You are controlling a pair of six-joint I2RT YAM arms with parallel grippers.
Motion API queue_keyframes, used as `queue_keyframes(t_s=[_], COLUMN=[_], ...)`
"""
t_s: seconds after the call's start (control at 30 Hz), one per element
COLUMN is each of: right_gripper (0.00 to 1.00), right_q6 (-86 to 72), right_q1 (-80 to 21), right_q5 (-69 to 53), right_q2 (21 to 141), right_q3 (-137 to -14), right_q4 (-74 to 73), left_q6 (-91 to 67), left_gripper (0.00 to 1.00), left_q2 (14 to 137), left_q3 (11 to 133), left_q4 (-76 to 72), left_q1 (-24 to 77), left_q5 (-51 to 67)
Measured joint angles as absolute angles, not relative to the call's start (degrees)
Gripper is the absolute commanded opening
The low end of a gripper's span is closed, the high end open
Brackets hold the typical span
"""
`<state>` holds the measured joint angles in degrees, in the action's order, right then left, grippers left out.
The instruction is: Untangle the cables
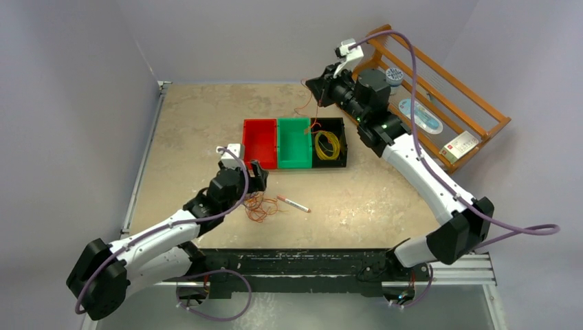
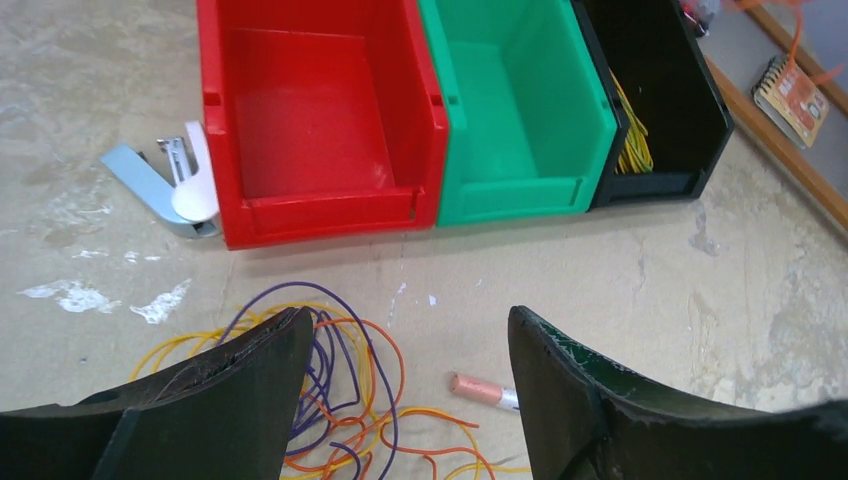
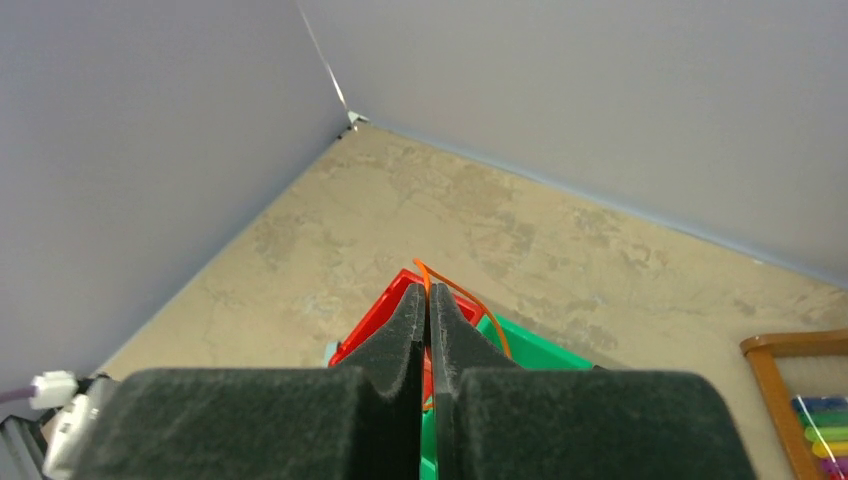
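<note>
The left pincer (image 2: 410, 335) is released, its jaws spread wide over the cables (image 2: 345, 405). These form a loose tangle of orange, yellow and purple loops on the tabletop (image 2: 600, 270), just in front of the red bin (image 2: 330, 215). The right pincer (image 3: 428, 305) is clenched on a thin orange strand (image 3: 472, 295), raised high above the green bin (image 3: 540, 355).

Top view looks down from above and behind; both wrist views face forward close-in, sharing the red bin (image 2: 330, 215).
</note>
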<state>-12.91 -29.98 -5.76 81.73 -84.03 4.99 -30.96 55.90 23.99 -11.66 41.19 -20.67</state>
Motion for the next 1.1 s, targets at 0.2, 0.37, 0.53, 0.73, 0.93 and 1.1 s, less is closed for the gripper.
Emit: queue_keyframes(t_s=[0.2,0.37,0.53,0.73,0.93,1.1], right_gripper=[0.0,0.0,0.0,0.0,0.0,0.0], right_q6=[-12.9,-13.0,-13.2,-13.9,-14.2,-14.3], right_q1=[-30.0,-30.0,-30.0,-30.0,-30.0,-30.0], right_q5=[-7.0,-7.2,-8.4,-10.5,-11.7,-12.1], right_q2=[84.8,85.7,87.5,92.2,95.4,96.5], right_q3=[-84.0,-84.0,-84.0,-83.2,-81.6,-81.1], right_q4=[5.1,6.3,7.9,9.8,10.3,10.2], left_q6=[-32.1,-33.7,-33.9,-33.9,-33.9,-33.9], left_gripper=[0.71,0.71,0.72,0.72,0.72,0.72], left_q2=[54.3,53.6,53.6,53.6,53.5,53.4], left_q3=[27.4,29.9,33.6,35.1,35.1,35.1], left_q4=[-6.2,0.1,5.7,9.3,10.5,10.5], left_q1=[34.9,27.3,26.7,26.7,26.7,26.7], left_q5=[-19.2,-19.0,-21.2,-23.6,-23.9,-23.9])
